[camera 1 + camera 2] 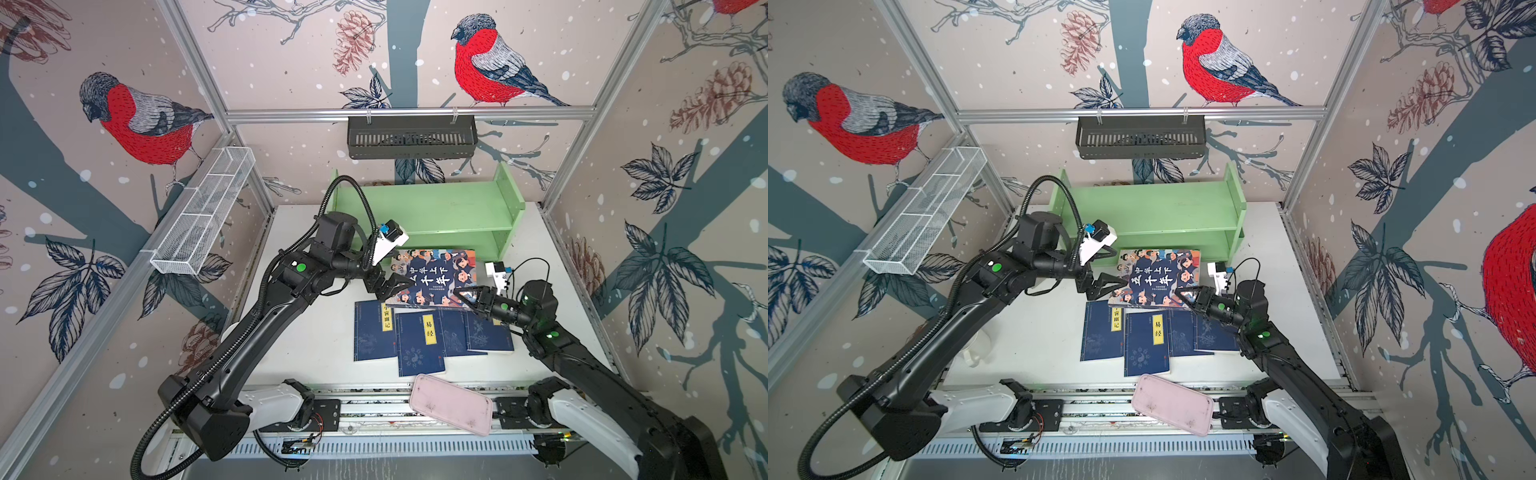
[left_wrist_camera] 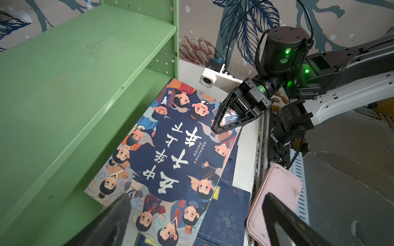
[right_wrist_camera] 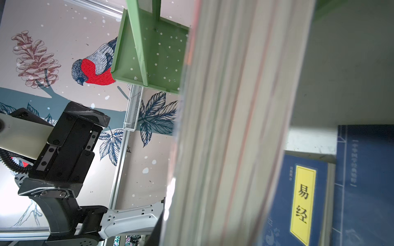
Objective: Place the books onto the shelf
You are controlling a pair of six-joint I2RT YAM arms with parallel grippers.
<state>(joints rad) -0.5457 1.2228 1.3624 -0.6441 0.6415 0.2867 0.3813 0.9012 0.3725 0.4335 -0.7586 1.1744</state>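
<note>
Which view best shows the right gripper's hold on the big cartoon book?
The left wrist view: the right gripper pinches the cartoon book at its edge, upper finger plainly on the cover. Both top views show the gripper smaller, from above. The right wrist view shows only the book as blurred page edges.

Walls (image 1: 291,62): pinkish wallpaper with red-breasted birds, pine cones, dark leaves. Aluminium frame (image 1: 407,113) at corners and across the rear. Black slotted basket (image 1: 411,141) hangs on the rear rail, white wire mesh basket (image 1: 203,212) on the left wall. Bench (image 1: 324,353) white, evenly lit.
</note>
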